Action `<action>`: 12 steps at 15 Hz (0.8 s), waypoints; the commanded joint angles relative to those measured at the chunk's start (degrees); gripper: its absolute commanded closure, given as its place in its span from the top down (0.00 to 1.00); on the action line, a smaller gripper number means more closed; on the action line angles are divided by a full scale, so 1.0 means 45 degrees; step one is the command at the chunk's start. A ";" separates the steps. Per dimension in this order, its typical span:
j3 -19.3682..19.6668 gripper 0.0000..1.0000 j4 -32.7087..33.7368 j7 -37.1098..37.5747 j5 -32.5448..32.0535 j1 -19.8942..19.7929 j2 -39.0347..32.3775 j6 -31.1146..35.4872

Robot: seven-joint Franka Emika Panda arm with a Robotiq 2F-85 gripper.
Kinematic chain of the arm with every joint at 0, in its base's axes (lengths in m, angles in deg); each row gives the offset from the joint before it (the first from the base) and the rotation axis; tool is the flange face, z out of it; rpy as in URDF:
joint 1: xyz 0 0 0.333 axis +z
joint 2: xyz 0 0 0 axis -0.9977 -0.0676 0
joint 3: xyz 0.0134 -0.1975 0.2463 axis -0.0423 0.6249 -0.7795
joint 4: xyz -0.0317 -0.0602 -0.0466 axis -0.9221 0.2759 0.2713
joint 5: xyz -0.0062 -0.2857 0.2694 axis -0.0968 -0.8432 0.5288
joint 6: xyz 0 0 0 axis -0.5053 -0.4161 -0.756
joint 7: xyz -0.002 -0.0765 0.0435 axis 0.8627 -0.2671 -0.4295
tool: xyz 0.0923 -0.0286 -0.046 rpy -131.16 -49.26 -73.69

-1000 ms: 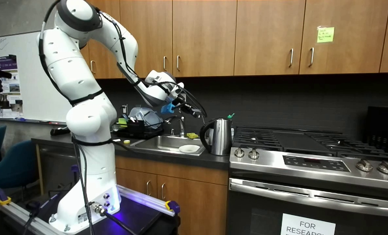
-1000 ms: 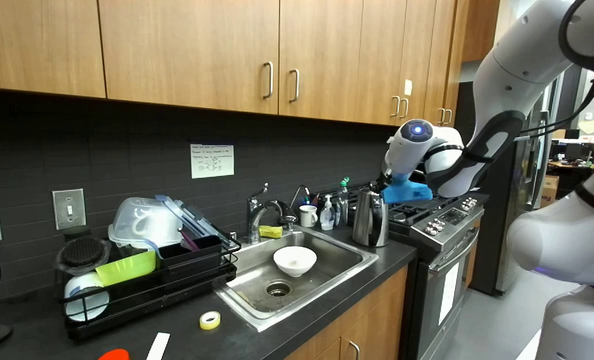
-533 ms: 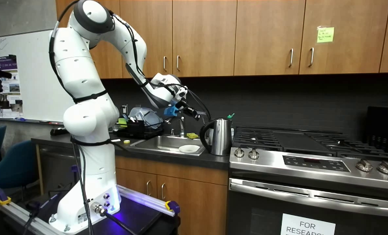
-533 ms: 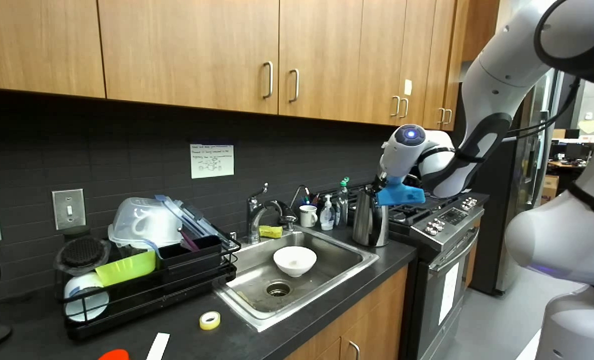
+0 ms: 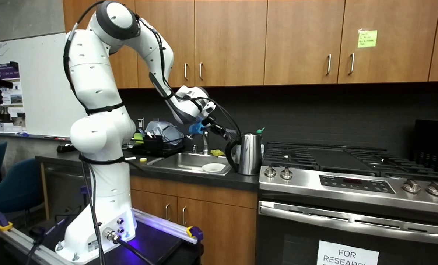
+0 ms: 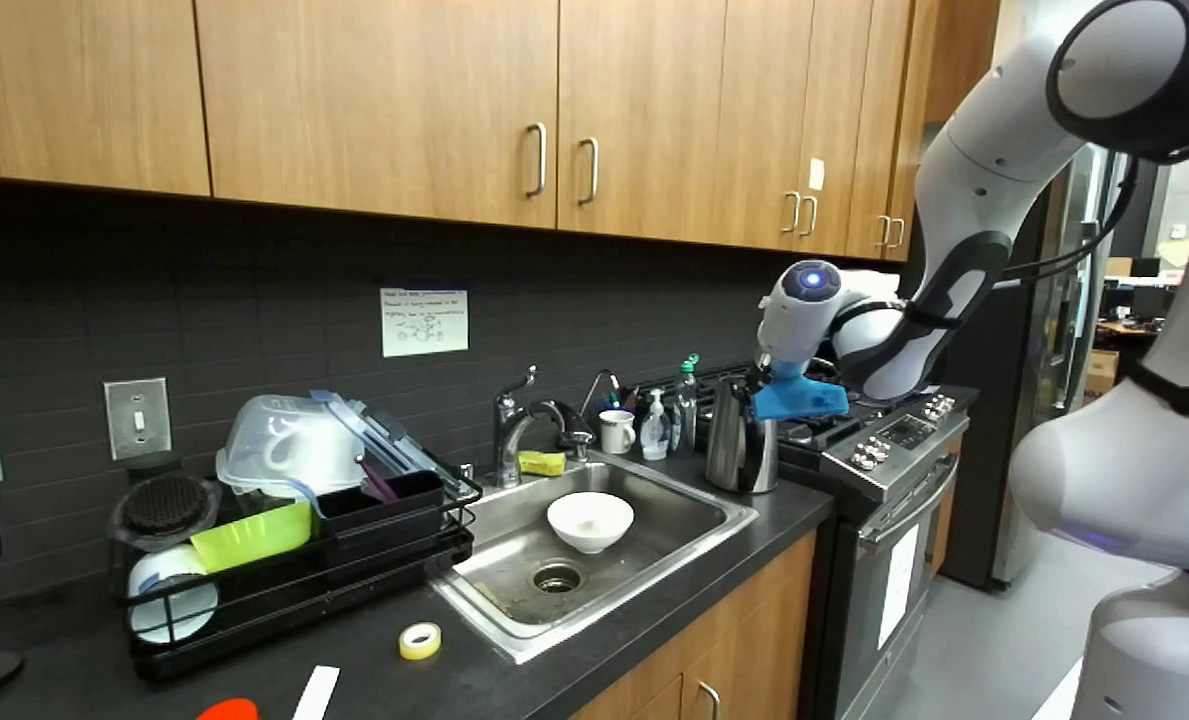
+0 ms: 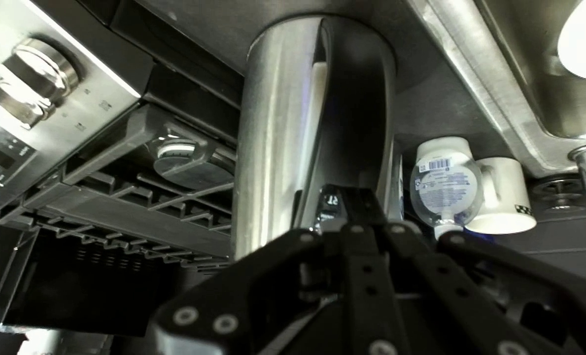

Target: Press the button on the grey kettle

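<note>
The grey kettle stands upright on the counter between sink and stove; it also shows in another exterior view. Its dark handle faces the arm. In the wrist view the kettle's shiny body and black handle fill the middle. My gripper is shut and empty, fingertips together in front of the top of the handle. In an exterior view the gripper is just above the handle; whether it touches is unclear. A glossy dark piece with white marks shows beside the fingertips. I cannot make out the button clearly.
The stove stands beside the kettle. The sink holds a white bowl. A soap bottle and white mug stand close behind the kettle. A dish rack is beyond the sink.
The gripper has moved down and slightly nearer the kettle, to the top of its handle. The arm has shifted with it. The kettle has not moved.
</note>
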 commanded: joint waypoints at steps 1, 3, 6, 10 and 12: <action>-0.0051 0.00 0.0187 0.0409 -0.0538 -0.0325 -0.0510 -0.0405; -0.0022 0.00 0.0188 0.0457 -0.0598 -0.0396 -0.0603 -0.0490; -0.0007 0.00 0.0248 0.0561 -0.0794 -0.0463 -0.0610 -0.0470; -0.0006 0.00 0.0326 0.0595 -0.0815 -0.0418 -0.0536 -0.0472; -0.0004 0.00 0.0383 0.0591 -0.0817 -0.0409 -0.0505 -0.0439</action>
